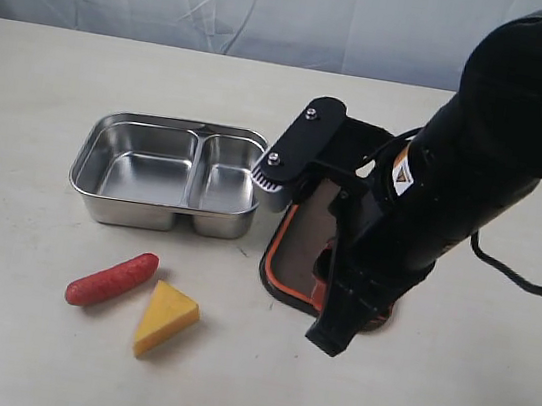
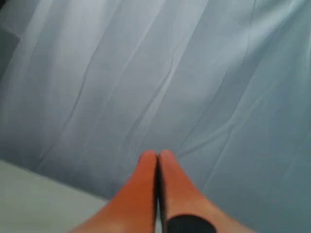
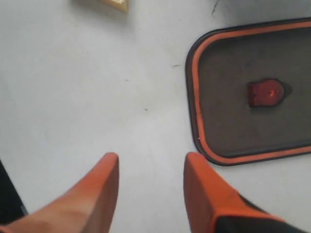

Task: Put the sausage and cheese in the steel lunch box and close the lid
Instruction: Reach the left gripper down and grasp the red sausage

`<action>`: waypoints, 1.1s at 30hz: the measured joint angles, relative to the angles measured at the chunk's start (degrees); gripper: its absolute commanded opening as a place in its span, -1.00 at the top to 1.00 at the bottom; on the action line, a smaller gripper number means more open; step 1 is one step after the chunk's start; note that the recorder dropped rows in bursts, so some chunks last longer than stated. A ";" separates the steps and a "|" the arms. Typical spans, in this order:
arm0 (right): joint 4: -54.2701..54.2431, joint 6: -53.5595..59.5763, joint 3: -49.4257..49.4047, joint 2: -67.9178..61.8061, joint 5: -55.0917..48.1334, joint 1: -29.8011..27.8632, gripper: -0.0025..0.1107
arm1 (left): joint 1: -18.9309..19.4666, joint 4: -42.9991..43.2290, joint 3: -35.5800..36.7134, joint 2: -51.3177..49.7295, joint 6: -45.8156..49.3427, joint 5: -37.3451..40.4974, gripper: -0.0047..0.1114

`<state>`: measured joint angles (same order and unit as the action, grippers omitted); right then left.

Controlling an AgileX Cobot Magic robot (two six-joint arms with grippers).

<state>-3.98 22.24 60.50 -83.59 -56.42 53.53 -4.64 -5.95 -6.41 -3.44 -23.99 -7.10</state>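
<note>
The steel lunch box stands open and empty, with two compartments. In front of it the red sausage and the yellow cheese wedge lie side by side on the table. To the right of the box lies the dark lid with its orange rim, largely covered by my right arm. My right gripper is open over bare table beside the lid, whose orange valve shows; nothing is between the fingers. A corner of the cheese shows at that view's edge. My left gripper is shut and empty, facing a curtain.
A pale curtain hangs behind the beige table. A black cable loops off the right arm above the table's right side. The left arm does not show in the exterior view.
</note>
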 measured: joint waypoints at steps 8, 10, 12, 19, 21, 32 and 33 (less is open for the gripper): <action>3.42 0.00 0.00 0.00 2.97 0.00 0.22 | -1.19 6.65 -28.76 -24.77 21.19 33.15 0.92; 3.42 0.00 0.00 0.00 3.22 0.00 0.22 | -1.41 1.46 -36.59 -33.76 31.05 42.02 0.92; 3.55 -0.18 0.00 0.00 3.35 0.00 0.22 | -1.52 -3.38 -42.47 -41.63 38.86 50.95 0.92; 3.55 -2.23 0.00 0.00 3.46 0.00 0.22 | -2.04 -11.42 -48.26 -62.95 46.57 62.27 0.92; 3.55 -2.44 0.00 0.00 3.46 0.00 0.22 | -3.59 -11.84 -48.26 -66.94 46.70 63.39 0.92; 3.55 -2.73 0.00 0.00 3.46 0.00 0.22 | -11.33 -16.39 -48.26 -80.61 46.40 67.51 -0.04; 3.55 -2.73 0.00 0.00 3.46 0.00 0.22 | -11.50 -16.55 -48.26 -81.93 46.54 67.82 -0.10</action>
<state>-0.43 19.50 60.50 -83.59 -52.96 53.53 -16.14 -22.51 -54.67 -85.37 22.55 60.72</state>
